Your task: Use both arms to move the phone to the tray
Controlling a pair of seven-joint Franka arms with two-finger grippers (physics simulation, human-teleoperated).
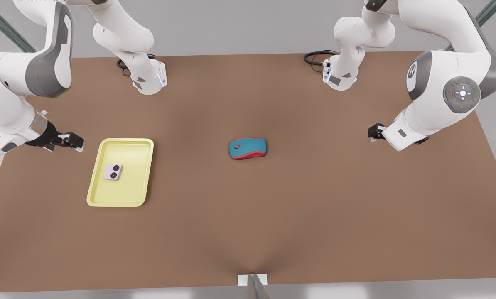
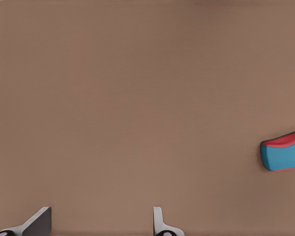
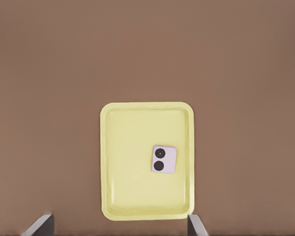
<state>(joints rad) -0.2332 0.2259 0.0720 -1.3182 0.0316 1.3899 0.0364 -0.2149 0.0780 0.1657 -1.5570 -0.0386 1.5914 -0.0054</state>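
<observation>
No writing is showing on the pale pink phone (image 1: 113,172), which is lying flat inside the yellow tray (image 1: 94,189), two black circles facing up. The right pincer (image 1: 74,141) is hovering spread beside the tray; the left pincer (image 1: 373,132) is hovering spread, well apart from the mouse (image 1: 248,148).

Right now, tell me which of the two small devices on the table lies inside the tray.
The pale pink phone, flat in the yellow tray; the teal-and-red mouse sits on bare table.
</observation>
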